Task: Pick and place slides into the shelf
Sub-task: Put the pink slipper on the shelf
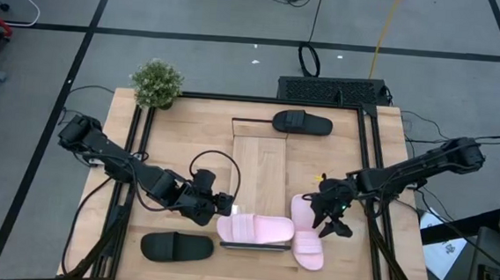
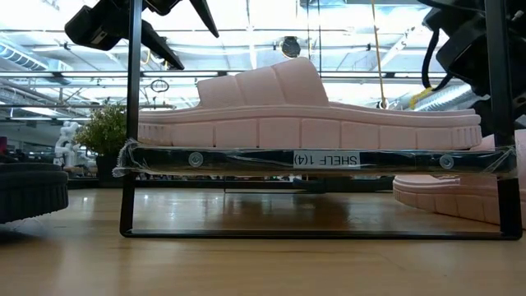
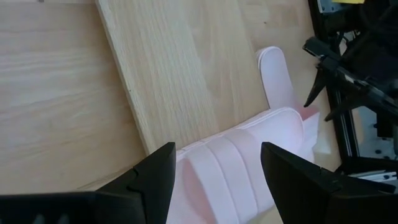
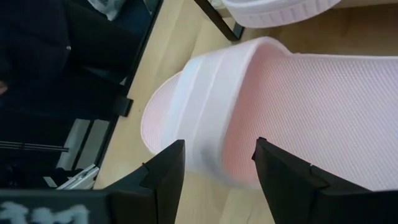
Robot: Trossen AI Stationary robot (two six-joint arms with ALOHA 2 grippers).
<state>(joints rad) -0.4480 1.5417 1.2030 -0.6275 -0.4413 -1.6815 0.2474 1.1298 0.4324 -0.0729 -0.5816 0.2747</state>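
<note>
Near edge of the tabletop (image 1: 189, 127): one pink slide (image 1: 255, 229) lies across the shelf's (image 1: 258, 158) front end, left gripper (image 1: 221, 205) open w/ nothing in it just beside it. Right gripper (image 1: 331, 218) also open, empty, over 2nd pink slide (image 1: 307, 231) right of the shelf. One black slide (image 1: 175, 247) front-left on the tabletop, other black slide (image 1: 302, 122) at the shelf's far end.

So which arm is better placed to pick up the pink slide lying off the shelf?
The right. Its open gripper hovers right at that pink slide, while the left gripper sits across the shelf beside the shelved pink slide.
</note>
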